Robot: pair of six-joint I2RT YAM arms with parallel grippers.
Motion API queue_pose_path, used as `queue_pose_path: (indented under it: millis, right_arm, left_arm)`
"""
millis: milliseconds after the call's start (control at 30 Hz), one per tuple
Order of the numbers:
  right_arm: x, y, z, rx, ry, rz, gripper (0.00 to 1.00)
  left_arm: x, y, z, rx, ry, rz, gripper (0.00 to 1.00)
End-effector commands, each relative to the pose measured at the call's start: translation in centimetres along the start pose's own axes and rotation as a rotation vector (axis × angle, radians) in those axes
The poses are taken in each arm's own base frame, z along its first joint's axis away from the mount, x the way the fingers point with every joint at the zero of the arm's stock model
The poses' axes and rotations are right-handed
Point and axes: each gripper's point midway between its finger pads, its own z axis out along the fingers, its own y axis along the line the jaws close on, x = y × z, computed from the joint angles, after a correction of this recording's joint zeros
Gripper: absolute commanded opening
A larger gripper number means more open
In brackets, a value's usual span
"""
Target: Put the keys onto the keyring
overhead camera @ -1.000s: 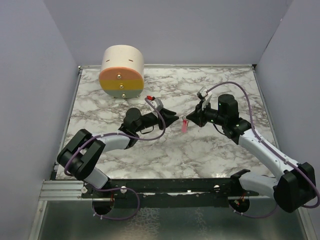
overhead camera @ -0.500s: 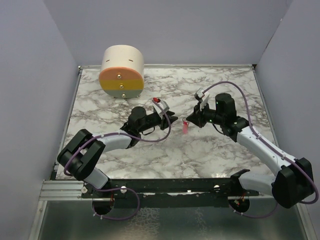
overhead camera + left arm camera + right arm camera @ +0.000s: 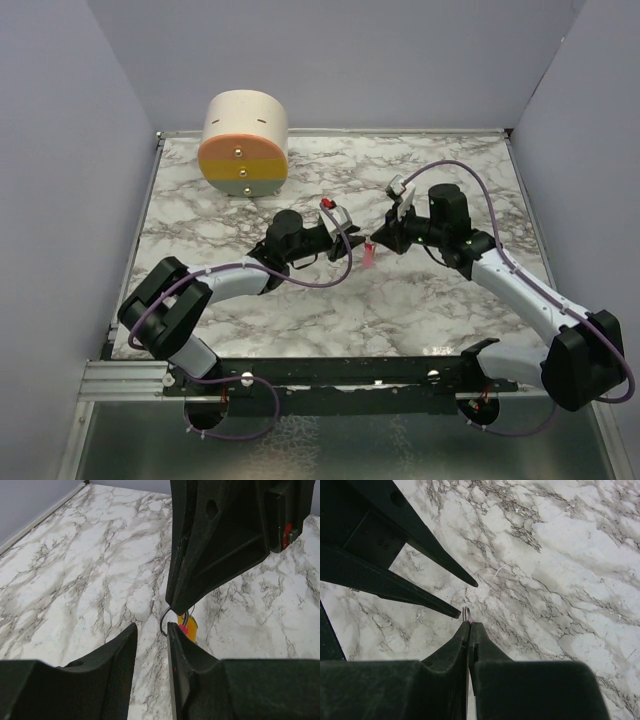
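marble table below us. our right gripper pinches the pink keyring; our left gripper, fingers apart, sits just beside it.

My bench is white marble veined grey and black, and the cylinder at its far left corner is cream with a face banded salmon over yellow-orange. My left pincer and right pincer are both matt black. The keyring is a bright pink strap with a silvery ring, the key yellow-orange.
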Motion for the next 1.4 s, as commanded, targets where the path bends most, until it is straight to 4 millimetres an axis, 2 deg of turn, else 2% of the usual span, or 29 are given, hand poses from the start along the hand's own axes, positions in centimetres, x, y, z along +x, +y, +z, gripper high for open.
queue_pose_path:
  millis: [0, 400, 900, 1233, 1367]
  right_arm:
    - [-1.6, 0.6, 0.1, -0.046, -0.029, -0.032, 0.01]
    - [-1.4, 1.3, 0.3, -0.095, -0.029, -0.04, 0.01]
    - [-1.1, 1.2, 0.4, -0.095, -0.022, -0.036, 0.01]
    - [-1.2, 1.1, 0.2, -0.077, -0.03, -0.024, 0.01]
    - [-1.3, 0.9, 0.1, -0.054, -0.042, -0.014, 0.09]
  left_arm:
    - [-0.3, -0.7, 0.8, 0.066, 0.003, 0.024, 0.33]
    - [0.1, -0.9, 1.7, 0.095, 0.023, 0.024, 0.29]
    - [0.2, -1.7, 1.9, 0.134, 0.025, 0.026, 0.0]
    - [0.1, -1.6, 1.8, 0.088, 0.031, -0.001, 0.0]
    - [0.2, -1.1, 1.7, 0.039, 0.035, -0.024, 0.0]
